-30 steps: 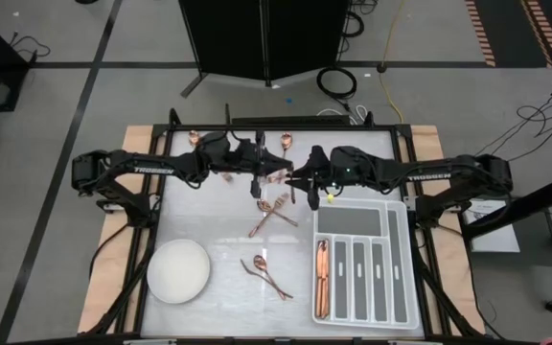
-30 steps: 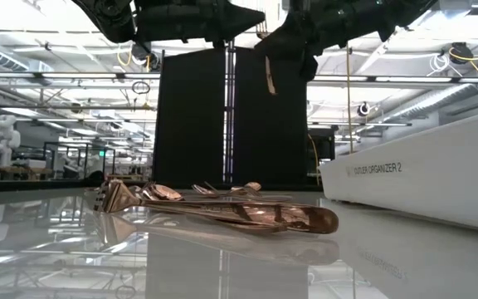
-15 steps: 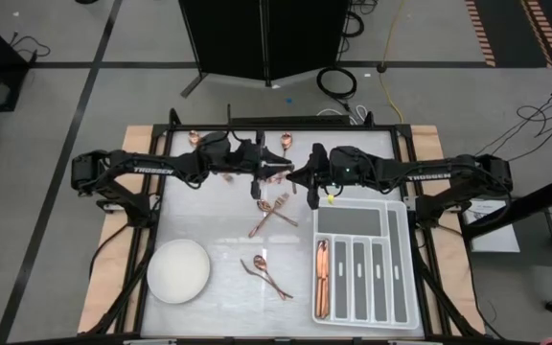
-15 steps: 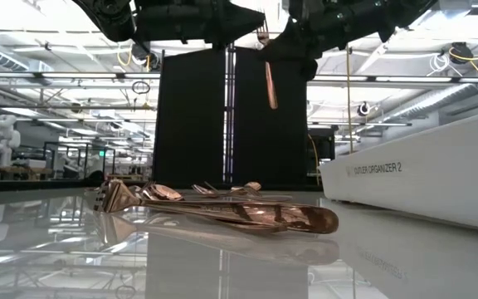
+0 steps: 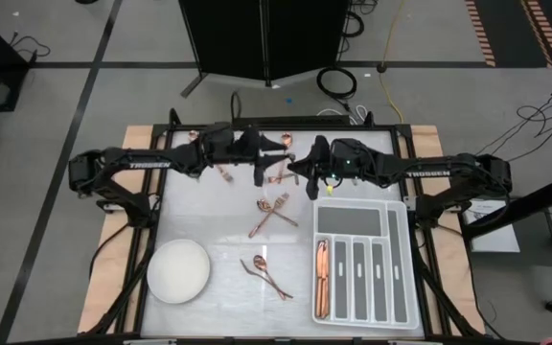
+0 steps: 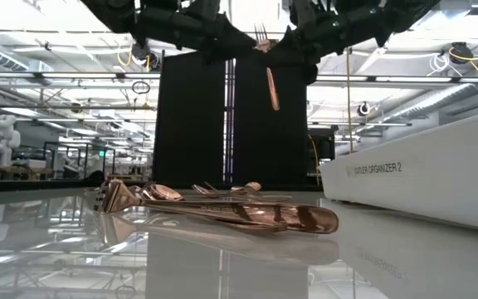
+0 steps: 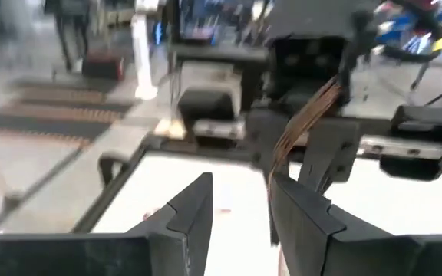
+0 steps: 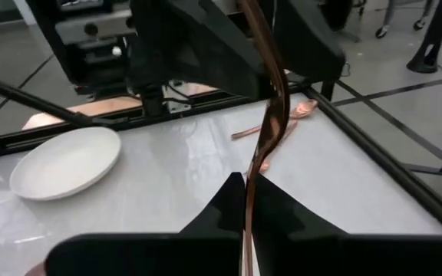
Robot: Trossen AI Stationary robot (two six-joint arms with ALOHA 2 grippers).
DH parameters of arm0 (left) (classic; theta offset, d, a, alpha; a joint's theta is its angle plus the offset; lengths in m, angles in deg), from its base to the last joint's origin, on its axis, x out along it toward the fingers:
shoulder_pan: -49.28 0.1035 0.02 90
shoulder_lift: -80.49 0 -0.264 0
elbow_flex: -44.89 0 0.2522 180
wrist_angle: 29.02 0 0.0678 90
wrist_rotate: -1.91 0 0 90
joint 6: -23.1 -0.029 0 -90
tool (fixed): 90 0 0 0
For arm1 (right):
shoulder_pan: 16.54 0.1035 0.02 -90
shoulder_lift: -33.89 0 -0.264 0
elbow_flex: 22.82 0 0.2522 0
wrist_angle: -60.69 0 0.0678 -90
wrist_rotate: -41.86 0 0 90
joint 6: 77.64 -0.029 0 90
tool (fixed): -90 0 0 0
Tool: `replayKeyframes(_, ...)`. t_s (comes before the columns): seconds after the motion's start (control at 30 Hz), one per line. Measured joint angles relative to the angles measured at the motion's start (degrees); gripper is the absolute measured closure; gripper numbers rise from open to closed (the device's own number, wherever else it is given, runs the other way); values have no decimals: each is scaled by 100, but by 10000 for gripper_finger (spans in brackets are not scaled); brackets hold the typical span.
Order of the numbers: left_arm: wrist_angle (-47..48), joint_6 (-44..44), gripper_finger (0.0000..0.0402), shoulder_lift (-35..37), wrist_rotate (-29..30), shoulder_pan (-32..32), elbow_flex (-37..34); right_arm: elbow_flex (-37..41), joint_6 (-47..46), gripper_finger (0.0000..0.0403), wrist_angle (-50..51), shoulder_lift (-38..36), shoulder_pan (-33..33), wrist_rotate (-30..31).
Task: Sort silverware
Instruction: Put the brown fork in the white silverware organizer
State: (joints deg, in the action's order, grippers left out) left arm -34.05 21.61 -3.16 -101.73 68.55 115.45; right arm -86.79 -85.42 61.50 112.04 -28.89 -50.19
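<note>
Progress: I count two or three copper pieces already lying in the leftmost slot of the grey tray (image 5: pixel 399 268); I judge the sort well short of half done.
Left on the table: a crossed pile (image 5: pixel 272 213) sits below and between my two grippers, a pair (image 5: pixel 266 274) lies farther toward the tray's near end, and a few strays rest by the far edge near the left gripper.
Bowl: the white bowl (image 5: pixel 178 270) sits well below my left arm, holding nothing I can see.
Left gripper: left gripper (image 7: pixel 240 218) hangs above the table just left of the fork, fingers parted and holding nothing.
Fork: the fork (image 6: pixel 269 66) hangs in the air between the two grippers, tines up, slim handle pointing down, shiny rose-gold with a gentle curve.
Right gripper: right gripper (image 8: pixel 249 201) is clamped on the fork's handle, just right of the left gripper and above the tray's far end.
Next, as I judge it: I carry the fork over to a tray slot.
</note>
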Motion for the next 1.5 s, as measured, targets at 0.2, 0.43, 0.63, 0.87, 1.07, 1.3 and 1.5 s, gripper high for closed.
replayKeyframes(0.2,1618,22,272,213,103,59,460,0,6,403,-28,0,-211,-97)
replayKeyframes(0.43,2476,263,272,600,334,67,469,0,-38,403,130,0,-309,-134)
replayKeyframes(0.63,3475,265,272,842,368,48,467,0,-181,403,135,0,-307,-129)
replayKeyframes(0.87,3177,97,272,1474,358,19,-325,0,-499,403,543,-2,-302,-87)
replayKeyframes(1.07,1430,452,272,2318,265,-31,-1776,-4,-1318,403,965,-76,-145,-45)
replayKeyframes(1.3,-1641,423,272,2542,-866,-487,-3203,-2,-3181,403,1734,-121,530,-81)
replayKeyframes(1.5,-2159,405,272,2575,-873,-546,-3571,-4,-5018,403,2698,-423,1274,-63)
